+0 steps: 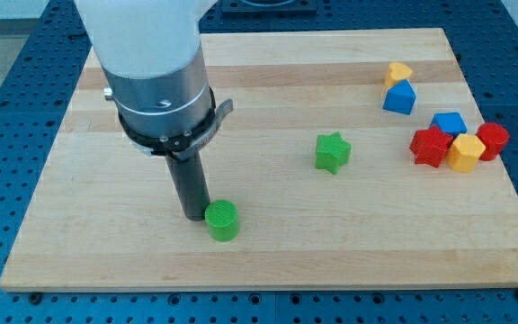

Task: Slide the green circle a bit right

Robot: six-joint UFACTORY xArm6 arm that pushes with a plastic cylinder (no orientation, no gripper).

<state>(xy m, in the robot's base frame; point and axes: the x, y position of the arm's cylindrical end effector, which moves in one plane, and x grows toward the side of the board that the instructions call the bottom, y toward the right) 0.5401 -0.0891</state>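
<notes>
The green circle [222, 220] is a short green cylinder on the wooden board [106, 243], left of centre near the view's bottom. My tip [193, 216] is the lower end of the dark rod and stands right against the circle's left side, seemingly touching it. The arm's white and grey body rises above it at the view's upper left.
A green star [332, 151] lies to the right of centre. At the view's right are a yellow heart [398, 72], a blue block [400, 97], a blue block [448, 123], a red star [430, 147], a yellow block [466, 152] and a red block [493, 139].
</notes>
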